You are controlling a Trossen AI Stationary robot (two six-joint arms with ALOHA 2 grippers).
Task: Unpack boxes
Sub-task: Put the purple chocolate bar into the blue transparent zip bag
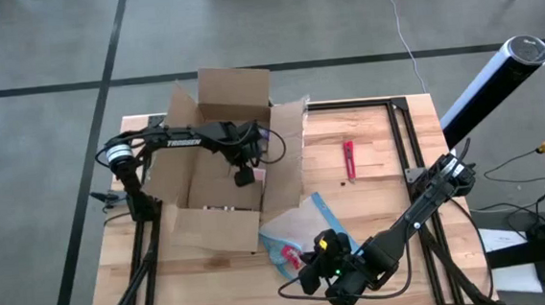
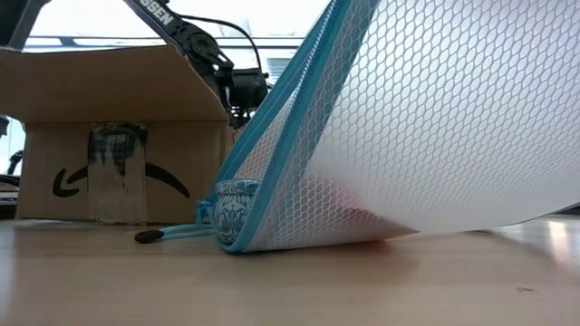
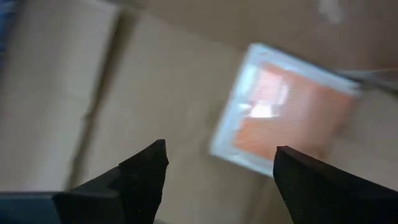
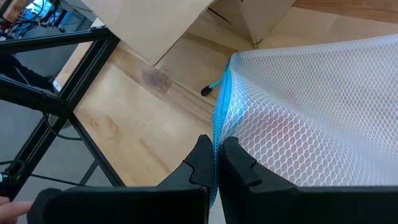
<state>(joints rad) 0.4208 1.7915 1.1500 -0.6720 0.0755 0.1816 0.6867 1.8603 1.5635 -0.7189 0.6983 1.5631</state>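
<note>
My left end effector point(image 3: 214, 171), fingers apart, hangs inside the box point(image 1: 218, 175); orange packet point(image 3: 286, 121) lies at one o'clock.

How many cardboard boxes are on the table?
1. The open cardboard box sits on the table's left half, flaps spread, with the left gripper reaching inside it. I see no other box, though the mesh pouch blocks much of the low view.
</note>
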